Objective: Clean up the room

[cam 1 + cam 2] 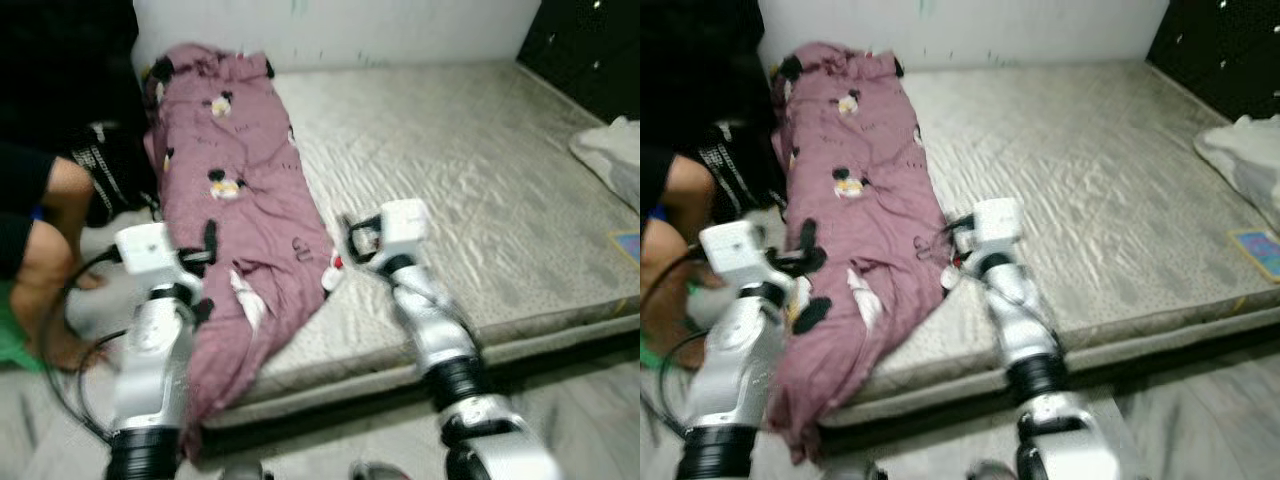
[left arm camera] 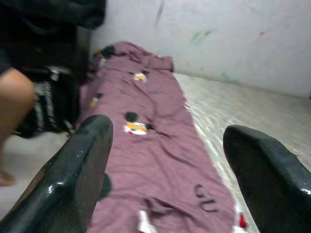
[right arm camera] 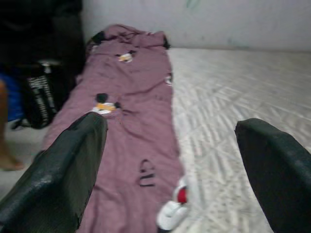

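Observation:
A mauve blanket [image 1: 240, 190] printed with cartoon mice lies lengthwise along the left side of a grey mattress [image 1: 450, 150]. Its near end spills over the mattress's front left corner toward the floor. My left gripper [image 1: 205, 250] is open at the blanket's left edge, well above the cloth. My right gripper [image 1: 348, 245] is open at the blanket's right edge, over the seam between cloth and mattress. In the left wrist view the blanket [image 2: 160, 160] stretches away between the two spread fingers [image 2: 82, 160]. The right wrist view shows the same blanket [image 3: 136, 97] and bare mattress [image 3: 233, 97] between its fingers.
A person's bare leg [image 1: 50, 250] stands on the floor at the left, beside a black patterned bag [image 1: 110, 170]. A black cable [image 1: 70, 380] loops beside my left arm. White cloth [image 1: 610, 150] lies at the mattress's right edge. Dark furniture [image 1: 590, 50] stands at the back right.

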Tool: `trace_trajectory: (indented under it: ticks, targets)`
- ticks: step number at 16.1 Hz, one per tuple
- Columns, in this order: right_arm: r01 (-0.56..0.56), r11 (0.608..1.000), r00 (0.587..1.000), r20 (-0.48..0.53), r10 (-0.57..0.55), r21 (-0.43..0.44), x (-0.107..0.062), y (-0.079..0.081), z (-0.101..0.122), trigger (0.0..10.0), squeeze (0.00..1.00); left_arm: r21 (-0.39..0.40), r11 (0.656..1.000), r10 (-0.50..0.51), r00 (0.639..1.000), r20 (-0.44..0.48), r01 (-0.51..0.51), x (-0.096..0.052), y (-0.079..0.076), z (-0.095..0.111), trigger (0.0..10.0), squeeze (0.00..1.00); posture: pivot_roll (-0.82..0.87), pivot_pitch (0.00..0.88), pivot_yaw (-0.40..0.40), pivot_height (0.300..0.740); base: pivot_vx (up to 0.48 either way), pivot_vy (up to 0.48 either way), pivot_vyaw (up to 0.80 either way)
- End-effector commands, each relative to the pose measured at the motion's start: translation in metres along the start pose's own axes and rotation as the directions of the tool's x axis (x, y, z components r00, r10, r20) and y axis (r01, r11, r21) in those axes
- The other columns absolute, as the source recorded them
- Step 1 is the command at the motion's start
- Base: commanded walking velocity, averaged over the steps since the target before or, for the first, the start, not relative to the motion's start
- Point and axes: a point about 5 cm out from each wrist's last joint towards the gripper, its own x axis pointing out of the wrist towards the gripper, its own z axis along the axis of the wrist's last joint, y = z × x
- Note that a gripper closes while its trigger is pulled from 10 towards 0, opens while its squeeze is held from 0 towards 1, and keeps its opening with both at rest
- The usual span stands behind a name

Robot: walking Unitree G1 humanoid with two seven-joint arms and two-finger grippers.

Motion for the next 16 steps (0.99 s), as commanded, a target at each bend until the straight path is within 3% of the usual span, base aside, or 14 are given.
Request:
trace_trajectory:
  ticks: [1, 12, 16]
  targets:
    - [0.027, 1.0, 1.0, 0.003, -0.027, -0.013, 0.0, -0.0107, 0.002, 10.0, 0.0, 0.009, 1.0, -0.025, 1.0, 0.011, 0.024, 0.0002, -0.0065, 0.0024, 10.0, 0.0, 0.07, 0.01, 0.01, 0.74, 0.0, 0.0, 0.0]
    - [0.007, 1.0, 1.0, 0.007, -0.007, -0.013, -0.0008, -0.0091, 0.0014, 10.0, 0.0, 0.018, 1.0, -0.024, 1.0, 0.005, 0.024, 0.0003, -0.0057, 0.0007, 10.0, 0.0, 0.07, 0.006, 0.012, 0.74, 0.0, 0.0, 0.0]
    - [-0.001, 1.0, 1.0, 0.009, 0.001, -0.011, -0.0006, -0.0084, 0.0022, 10.0, 0.0, 0.02, 1.0, -0.007, 1.0, 0.007, 0.007, 0.0003, -0.0048, 0.0007, 10.0, 0.0, 0.07, 0.017, 0.008, 0.706, 0.0, 0.0, 0.0]
